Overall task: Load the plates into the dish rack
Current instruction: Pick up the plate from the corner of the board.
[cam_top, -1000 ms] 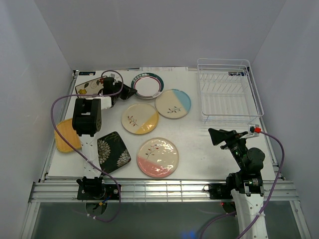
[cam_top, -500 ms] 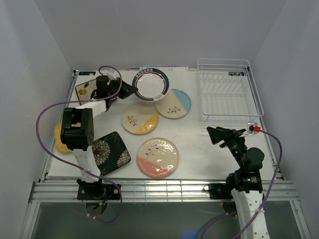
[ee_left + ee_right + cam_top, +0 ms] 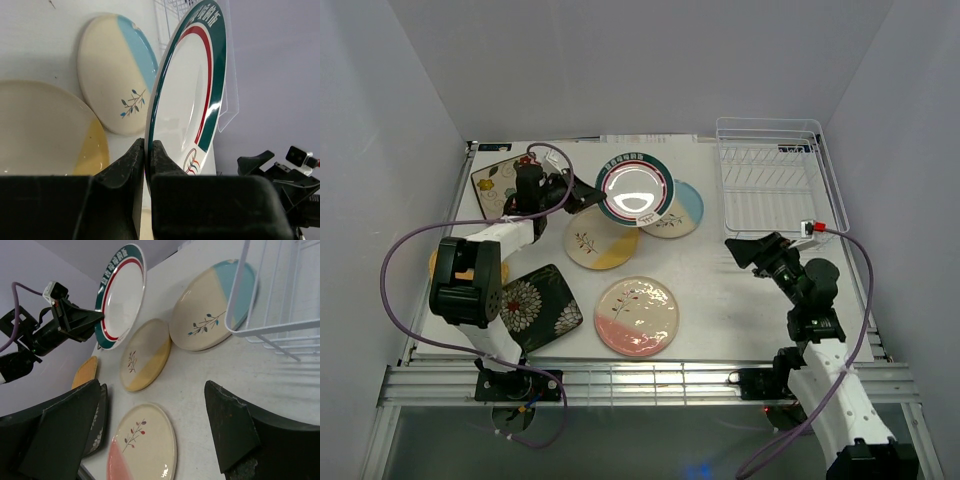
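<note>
Left gripper (image 3: 148, 150) clamped on the rim of the teal plate (image 3: 635, 190). Plate is off the table and tilted, left of the rack (image 3: 780, 238), overlapping the blue plate (image 3: 688, 207) and yellow plate (image 3: 595, 245) below. Right gripper (image 3: 736, 249) spread wide, holding nothing, near the rack's front-left corner.

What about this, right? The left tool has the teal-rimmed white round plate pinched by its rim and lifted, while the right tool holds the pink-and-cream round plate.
No. The right tool is open and empty; the right wrist view shows the pink-and-cream round plate lying flat on the table. The left tool does pinch the teal-rimmed white round plate by its rim, lifted.
</note>
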Available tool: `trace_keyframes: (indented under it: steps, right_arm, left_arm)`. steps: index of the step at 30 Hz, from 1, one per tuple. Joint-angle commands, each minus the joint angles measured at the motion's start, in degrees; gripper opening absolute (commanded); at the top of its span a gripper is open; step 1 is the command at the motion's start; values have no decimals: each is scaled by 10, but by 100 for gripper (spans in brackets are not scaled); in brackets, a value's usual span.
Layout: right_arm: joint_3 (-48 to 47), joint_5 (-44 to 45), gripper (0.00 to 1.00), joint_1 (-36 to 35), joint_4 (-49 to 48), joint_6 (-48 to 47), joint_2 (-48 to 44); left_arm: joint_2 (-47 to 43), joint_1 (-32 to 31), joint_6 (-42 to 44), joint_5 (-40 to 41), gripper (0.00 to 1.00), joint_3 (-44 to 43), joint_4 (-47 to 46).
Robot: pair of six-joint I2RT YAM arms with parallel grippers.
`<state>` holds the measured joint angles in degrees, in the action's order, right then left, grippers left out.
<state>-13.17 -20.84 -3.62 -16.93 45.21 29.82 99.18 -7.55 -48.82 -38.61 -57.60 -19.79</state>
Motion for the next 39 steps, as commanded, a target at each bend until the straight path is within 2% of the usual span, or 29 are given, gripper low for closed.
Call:
trace_keyframes:
  steps: [1,6,14,20,34,38,39]
  right_arm:
    - [-58,4,90,-38,-93,-9,59]
    - [-109,58,90,-117,-114,-34,152]
    - [-180,98,92,-177,-129,-51,271]
    - [-206,111,94,-191,-138,-52,329]
    - [-239,127,100,-220,-182,-54,439]
    - [-245,124,90,-224,-191,-54,458]
    - [-245,127,83,-225,-193,-53,459]
  left_arm:
    - [-45,-20,13,-18,0,18,-25]
    - [-50,-38,24,-23,0,31,-24]
    - [-100,-47,54,-8,0,81,-29]
    - [-138,-50,63,1,0,118,-60]
    - [-132,-58,57,-45,0,121,-71]
    - [-131,-62,58,-61,0,121,-72]
    - [-131,-62,58,-62,0,122,-72]
